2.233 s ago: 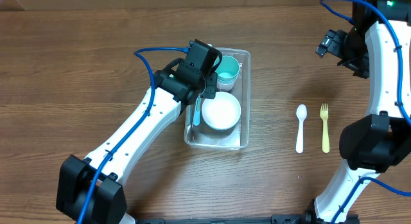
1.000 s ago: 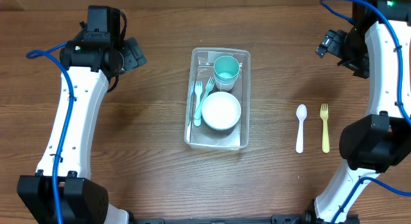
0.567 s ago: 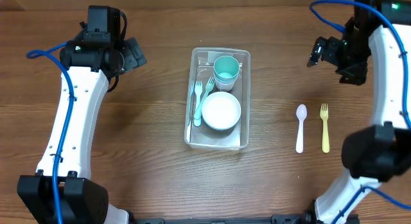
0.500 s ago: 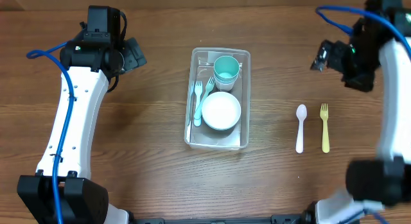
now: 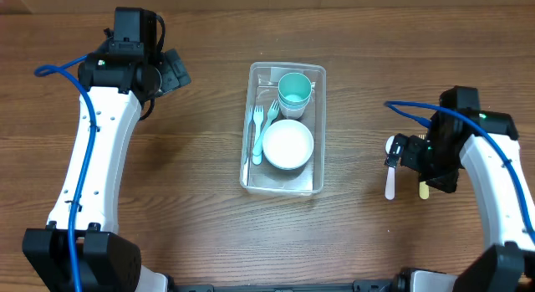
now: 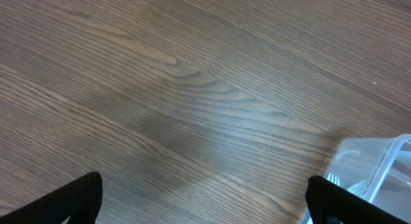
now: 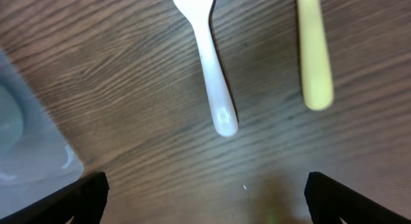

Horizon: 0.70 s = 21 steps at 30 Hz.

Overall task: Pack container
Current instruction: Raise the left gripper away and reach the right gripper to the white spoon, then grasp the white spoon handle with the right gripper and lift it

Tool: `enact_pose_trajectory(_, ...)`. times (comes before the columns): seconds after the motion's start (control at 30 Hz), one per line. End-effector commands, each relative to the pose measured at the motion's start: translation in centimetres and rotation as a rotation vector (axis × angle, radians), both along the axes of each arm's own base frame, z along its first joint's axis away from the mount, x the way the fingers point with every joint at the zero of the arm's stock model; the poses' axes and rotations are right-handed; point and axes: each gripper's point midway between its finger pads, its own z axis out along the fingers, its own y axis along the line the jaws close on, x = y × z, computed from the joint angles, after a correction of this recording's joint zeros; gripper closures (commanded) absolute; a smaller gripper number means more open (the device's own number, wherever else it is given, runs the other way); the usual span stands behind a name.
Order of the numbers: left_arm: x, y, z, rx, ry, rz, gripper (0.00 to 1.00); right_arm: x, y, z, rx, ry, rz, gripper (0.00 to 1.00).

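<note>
The container [image 5: 320, 125], a clear tub, stands mid-table and holds a teal cup [image 5: 294, 91], a white bowl [image 5: 287, 145] and two pale forks [image 5: 259, 129]. A white spoon [image 5: 389, 185] and a yellow fork [image 5: 424, 190] lie on the table to its right, partly covered by my right gripper [image 5: 407, 154]. That gripper [image 7: 205, 208] hangs open above the spoon's handle [image 7: 212, 76] and the yellow fork's handle [image 7: 313, 63], touching neither. My left gripper [image 5: 171, 70] is open and empty at the back left, over bare wood [image 6: 202, 208]. A container corner [image 6: 379, 160] shows at its right.
The wooden table [image 5: 192, 200] stretches around the tub. The left arm [image 5: 92, 158] runs along the left side and the right arm [image 5: 493, 183] along the right. A corner of the tub [image 7: 26, 140] sits at the left edge of the right wrist view.
The right arm has swung down from the back right to just over the white spoon and yellow fork. The left arm, withdrawn from the tub earlier, has stayed still.
</note>
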Motion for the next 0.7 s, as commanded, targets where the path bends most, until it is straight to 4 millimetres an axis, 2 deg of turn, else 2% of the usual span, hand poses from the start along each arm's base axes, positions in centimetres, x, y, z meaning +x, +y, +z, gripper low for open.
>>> enact_pose_trajectory(0.0, 0.1, 0.1, 0.7, -0.004, -0.02, 0.011, 0.0, 1.2, 0.4, -1.2, 0.038, -0.004, -0.009, 0.0)
enact_pose_trajectory(0.1, 0.1, 0.1, 0.7, -0.004, -0.02, 0.01, 0.0, 2.8, 1.3, -1.8, 0.067, -0.049, 0.021, 0.0)
enact_pose_trajectory(0.23, 0.1, 0.1, 0.7, -0.004, -0.02, 0.011, 0.0, 4.6, 2.3, -1.8, 0.035, -0.117, 0.085, 0.1)
enact_pose_trajectory(0.43, 0.1, 0.1, 0.7, -0.004, -0.02, 0.011, 0.0, 4.6, 0.8, -2.1, -0.211, -0.1, 0.164, 0.1)
enact_pose_trajectory(0.53, 0.1, 0.1, 0.7, -0.004, -0.02, 0.011, 0.0, 4.7, 1.0, -2.1, -0.19, -0.104, 0.146, 0.08)
enact_pose_trajectory(0.67, 0.1, 0.1, 0.7, -0.004, -0.02, 0.011, 0.0, 5.2, 1.1, -2.7, -0.184, -0.107, 0.147, 0.12)
